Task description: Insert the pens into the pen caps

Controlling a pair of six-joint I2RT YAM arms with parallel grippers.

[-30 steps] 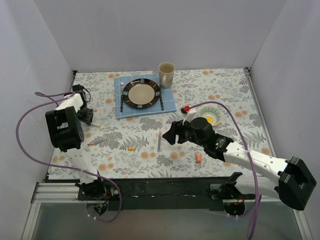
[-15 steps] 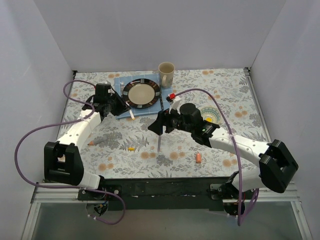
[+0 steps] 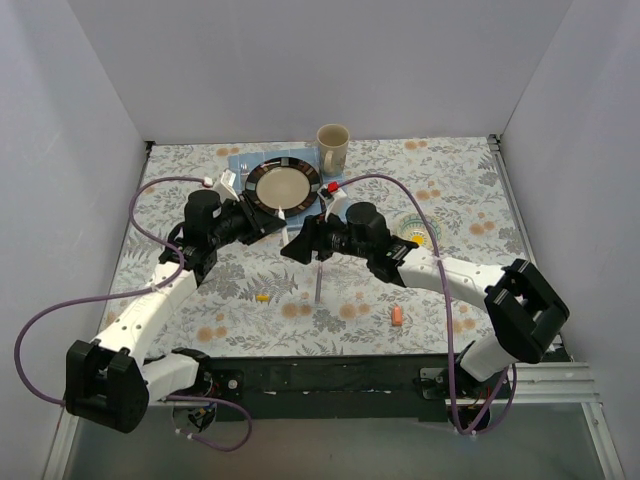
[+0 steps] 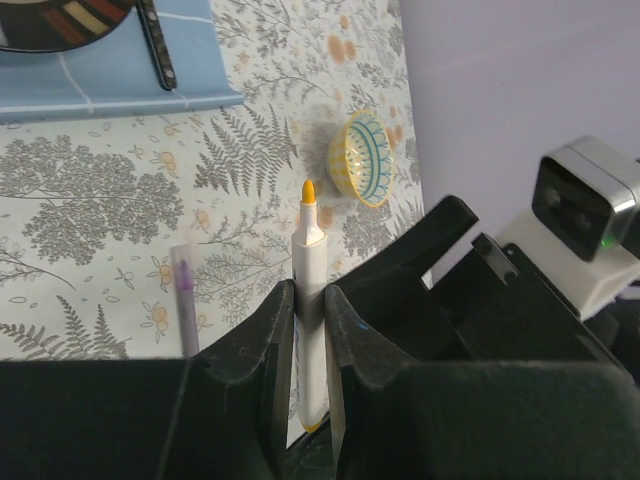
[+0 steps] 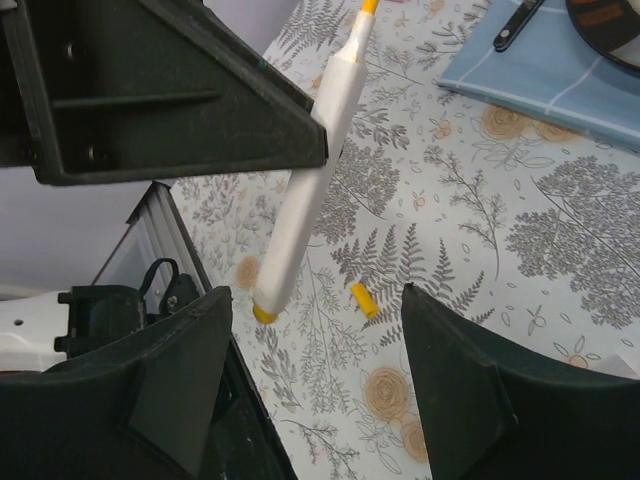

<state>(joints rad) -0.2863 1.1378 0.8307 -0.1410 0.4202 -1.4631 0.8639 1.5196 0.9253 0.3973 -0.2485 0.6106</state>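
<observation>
Brings both arms in off the 9 and 3 o'clock flanks to meet at 6 o'clock of the plate (image 3: 254,190). Keeps the left gripper (image 4: 308,300) clamped on the yellow pen (image 4: 308,250), nib poking out past the fingers, with the right gripper (image 3: 292,248) spread wide and empty just beside it. Reads as a handover or regrip, not capping yet. Leaves the yellow cap (image 3: 262,297) lying at 6 o'clock of that meeting, unfetched.

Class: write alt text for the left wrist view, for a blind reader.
The left gripper pinches a yellow-tipped pen between its fingers, tip pointing away. Beyond, a purple pen and a small patterned bowl rest on the floral tablecloth.
</observation>
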